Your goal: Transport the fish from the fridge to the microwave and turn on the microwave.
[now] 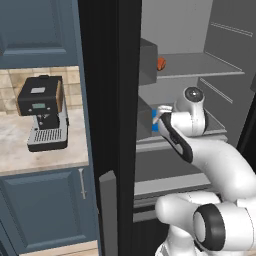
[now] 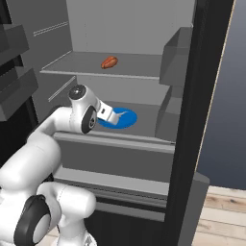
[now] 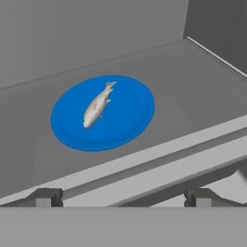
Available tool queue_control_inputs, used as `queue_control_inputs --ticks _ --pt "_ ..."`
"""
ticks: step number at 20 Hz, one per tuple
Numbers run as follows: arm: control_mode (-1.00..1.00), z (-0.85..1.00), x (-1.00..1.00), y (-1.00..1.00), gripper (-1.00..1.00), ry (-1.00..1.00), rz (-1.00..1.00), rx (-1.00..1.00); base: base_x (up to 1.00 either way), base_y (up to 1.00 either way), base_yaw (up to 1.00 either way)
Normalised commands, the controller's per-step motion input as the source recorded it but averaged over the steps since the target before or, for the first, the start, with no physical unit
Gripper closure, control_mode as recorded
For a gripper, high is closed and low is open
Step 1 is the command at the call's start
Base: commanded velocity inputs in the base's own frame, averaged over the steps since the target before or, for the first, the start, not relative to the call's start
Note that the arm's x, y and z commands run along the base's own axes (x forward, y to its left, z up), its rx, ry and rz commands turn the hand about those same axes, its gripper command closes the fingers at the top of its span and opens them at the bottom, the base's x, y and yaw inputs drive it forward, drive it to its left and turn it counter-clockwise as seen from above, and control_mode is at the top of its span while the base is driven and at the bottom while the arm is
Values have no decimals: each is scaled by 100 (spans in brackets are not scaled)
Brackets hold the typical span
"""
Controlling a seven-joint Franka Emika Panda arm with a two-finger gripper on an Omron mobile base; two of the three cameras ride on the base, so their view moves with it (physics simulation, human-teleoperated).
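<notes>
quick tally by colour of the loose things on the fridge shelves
blue: 1, the round plate
pale whitish-grey: 1, the fish lying on that plate
orange-red: 1, the small oblong item on the shelf above
total: 3

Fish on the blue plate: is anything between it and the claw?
No. The fish lies alone on the plate on the fridge shelf, and the open claw looks straight at it.
</notes>
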Motion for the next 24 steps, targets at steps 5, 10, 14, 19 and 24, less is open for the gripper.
queue_control_inputs --ticks 5,10,14,19,24 --pt "-100 -4 21 0 -100 0 0 1 0 0 0" --pt "-100 -8 19 0 -100 0 0 2 0 0 0" --pt "-100 -8 15 0 -100 0 0 3 0 0 0" --pt "-100 -7 14 0 -100 0 0 5 0 0 0" --pt "-100 -12 17 0 -100 0 0 2 0 0 0"
